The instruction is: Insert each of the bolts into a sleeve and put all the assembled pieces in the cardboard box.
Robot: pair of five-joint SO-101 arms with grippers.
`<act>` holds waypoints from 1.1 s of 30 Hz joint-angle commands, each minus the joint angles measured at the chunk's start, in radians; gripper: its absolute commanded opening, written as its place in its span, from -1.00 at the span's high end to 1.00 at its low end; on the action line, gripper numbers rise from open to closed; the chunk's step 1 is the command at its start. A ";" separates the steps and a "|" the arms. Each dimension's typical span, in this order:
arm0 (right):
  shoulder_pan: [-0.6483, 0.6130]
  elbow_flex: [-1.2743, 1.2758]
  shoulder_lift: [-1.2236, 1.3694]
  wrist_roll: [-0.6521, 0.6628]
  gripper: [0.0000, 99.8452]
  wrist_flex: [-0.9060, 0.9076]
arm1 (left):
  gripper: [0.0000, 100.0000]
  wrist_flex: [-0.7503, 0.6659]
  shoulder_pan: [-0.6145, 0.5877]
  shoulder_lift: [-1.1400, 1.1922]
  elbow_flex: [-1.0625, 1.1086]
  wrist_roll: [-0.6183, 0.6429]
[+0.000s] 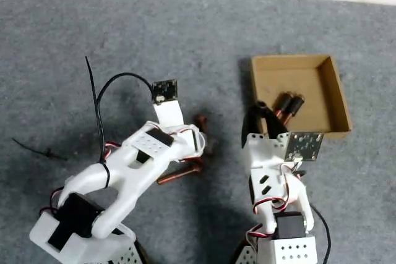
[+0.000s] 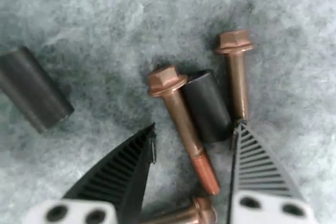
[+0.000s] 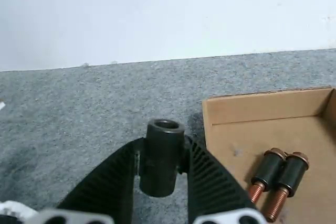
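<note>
My left gripper (image 2: 195,127) hangs open just above the grey mat. Between its fingers lie a copper bolt (image 2: 181,121) and a black sleeve (image 2: 207,106), side by side. A second bolt (image 2: 237,72) lies against the sleeve's other side, and a third bolt (image 2: 195,214) is close under the wrist. Another sleeve (image 2: 34,95) lies apart from them. My right gripper (image 3: 163,150) is shut on an upright black sleeve (image 3: 164,129), held above the mat beside the cardboard box (image 3: 262,108). Two assembled pieces (image 3: 275,177) lie in the box (image 1: 331,88).
A black cable tie (image 1: 38,151) lies on the mat at the far left. A black cable (image 1: 99,109) loops over the left arm (image 1: 124,177). The right arm (image 1: 272,171) stands just in front of the box's near left corner.
</note>
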 commanded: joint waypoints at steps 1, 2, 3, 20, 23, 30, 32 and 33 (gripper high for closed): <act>0.012 0.113 -0.024 0.009 0.99 -0.002 | 0.55 -0.008 -0.022 0.048 -0.054 0.005; 0.012 0.113 -0.024 0.009 0.99 -0.002 | 0.55 -0.008 -0.022 0.061 -0.065 0.005; 0.012 0.113 -0.024 0.009 0.99 -0.002 | 0.55 -0.006 -0.024 0.071 -0.074 0.005; 0.013 0.113 -0.024 0.009 0.99 -0.004 | 0.55 -0.008 -0.085 0.088 -0.105 0.060; 0.013 0.114 -0.024 0.009 0.99 -0.004 | 0.55 -0.008 -0.087 0.088 -0.105 0.061; 0.013 0.114 -0.024 0.009 0.99 -0.004 | 0.55 0.040 -0.048 0.082 -0.110 0.051; 0.015 0.114 -0.024 0.009 0.99 -0.004 | 0.55 0.084 -0.015 0.081 -0.111 0.008; 0.015 0.114 -0.024 0.009 0.99 -0.004 | 0.55 0.094 -0.004 0.081 -0.111 -0.006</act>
